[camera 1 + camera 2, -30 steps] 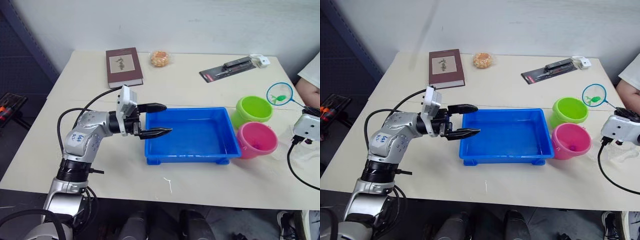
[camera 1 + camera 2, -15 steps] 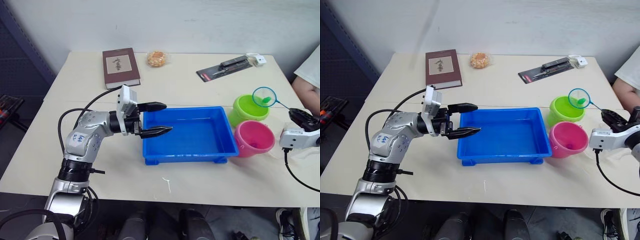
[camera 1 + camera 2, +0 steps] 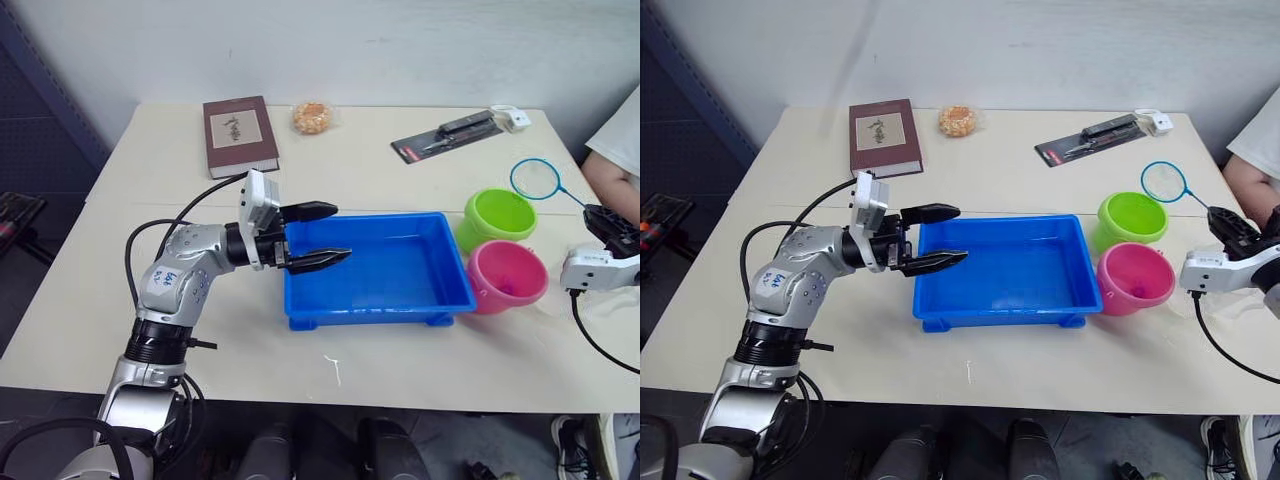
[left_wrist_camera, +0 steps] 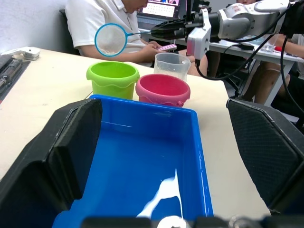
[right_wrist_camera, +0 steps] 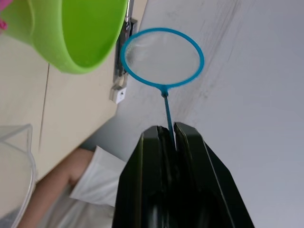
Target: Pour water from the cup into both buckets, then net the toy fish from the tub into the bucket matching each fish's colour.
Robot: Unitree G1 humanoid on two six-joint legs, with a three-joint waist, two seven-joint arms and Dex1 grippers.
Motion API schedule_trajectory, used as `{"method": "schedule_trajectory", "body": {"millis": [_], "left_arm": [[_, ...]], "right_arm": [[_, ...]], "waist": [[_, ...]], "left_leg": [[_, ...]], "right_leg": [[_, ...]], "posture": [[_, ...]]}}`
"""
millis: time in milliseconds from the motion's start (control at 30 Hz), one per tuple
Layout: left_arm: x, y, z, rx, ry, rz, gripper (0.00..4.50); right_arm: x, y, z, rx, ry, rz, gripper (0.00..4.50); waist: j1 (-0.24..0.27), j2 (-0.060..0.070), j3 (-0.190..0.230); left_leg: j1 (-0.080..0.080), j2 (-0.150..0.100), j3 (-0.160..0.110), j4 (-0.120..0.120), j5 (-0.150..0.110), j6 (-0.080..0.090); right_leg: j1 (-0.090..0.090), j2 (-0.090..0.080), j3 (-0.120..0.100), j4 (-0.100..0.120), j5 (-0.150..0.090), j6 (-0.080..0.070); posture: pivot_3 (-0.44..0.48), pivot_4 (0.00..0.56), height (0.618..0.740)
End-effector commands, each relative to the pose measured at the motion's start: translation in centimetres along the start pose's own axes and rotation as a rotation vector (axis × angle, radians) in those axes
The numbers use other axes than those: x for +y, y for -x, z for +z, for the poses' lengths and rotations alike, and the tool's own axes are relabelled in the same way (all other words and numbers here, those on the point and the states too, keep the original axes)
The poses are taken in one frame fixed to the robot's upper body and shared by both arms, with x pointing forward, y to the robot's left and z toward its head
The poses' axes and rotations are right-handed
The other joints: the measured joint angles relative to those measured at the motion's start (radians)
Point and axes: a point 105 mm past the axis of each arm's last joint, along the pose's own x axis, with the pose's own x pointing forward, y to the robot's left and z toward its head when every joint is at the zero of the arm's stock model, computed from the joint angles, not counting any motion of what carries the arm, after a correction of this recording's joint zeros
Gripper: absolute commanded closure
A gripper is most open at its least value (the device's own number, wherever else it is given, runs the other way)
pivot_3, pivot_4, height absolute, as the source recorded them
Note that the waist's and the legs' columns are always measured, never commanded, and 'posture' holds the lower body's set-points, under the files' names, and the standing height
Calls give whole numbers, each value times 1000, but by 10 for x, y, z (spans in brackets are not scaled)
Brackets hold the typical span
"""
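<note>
Right gripper (image 5: 167,137) is clamped on the net (image 3: 1163,181) handle, hoop empty, up beside the green bucket (image 3: 1131,220). Tub (image 3: 1000,270) lies to its left. Left gripper (image 3: 940,236), spread open, sits at tub's left end.

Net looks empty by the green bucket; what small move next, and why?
Probably swing the right gripper, shut on the net, back toward the tub for another scoop: the hoop is empty, raised beside the green bucket. No fish can be made out in the tub.
</note>
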Motion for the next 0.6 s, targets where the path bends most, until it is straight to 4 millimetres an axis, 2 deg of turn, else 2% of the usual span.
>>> {"method": "schedule_trajectory", "body": {"millis": [33, 167, 233, 300, 433, 500, 600], "left_arm": [[-4, 14, 10, -4, -61, -11, 9], [-13, 26, 18, -24, -99, -61, 9], [-24, 32, 29, -60, -126, -103, 9], [-35, 39, 35, -63, -136, -143, 9], [-50, 57, 38, -43, -116, -174, 9], [-56, 75, 26, 34, -79, -160, 9], [-74, 104, -1, 214, -58, -193, 9]], "right_arm": [[-22, 4, 6, -50, -267, -39, 4500], [-26, 10, 41, -225, -618, 49, 4500], [-30, 17, 70, -354, -869, 158, 4500], [-32, 26, 100, -477, -1019, 299, 4500], [-35, 46, 149, -666, -1107, 540, 4500], [-28, 61, 177, -780, -1079, 709, 4500], [-4, 86, 217, -915, -1038, 940, 4500]], "waist": [[-1, 0, 0], [0, 0, 0], [1, 0, 0], [3, 0, 0], [2, 0, 0], [1, 0, 0], [1, 0, 0]], "left_leg": [[0, 0, 0, 0, 0, 0], [0, 1, -1, 0, 0, 0], [0, 1, -1, 0, 0, 0], [0, 1, -2, 0, 0, 0], [0, 2, -4, 1, 0, 0], [1, 2, -5, 1, 0, 0], [3, 2, -7, 0, -1, -1]], "right_leg": [[0, 0, 0, 0, 0, 0], [1, 1, 0, -1, 0, 0], [1, 0, -1, 0, 0, 0], [1, 0, -1, 0, 0, 0], [2, 0, -1, 0, 0, 0], [3, -1, 0, 0, 0, 0], [6, -2, 1, -2, 0, -1]], "posture": [[0, 150, 738], [0, 150, 738], [0, 150, 738], [0, 150, 738], [0, 150, 738], [0, 150, 738], [0, 150, 738]]}}
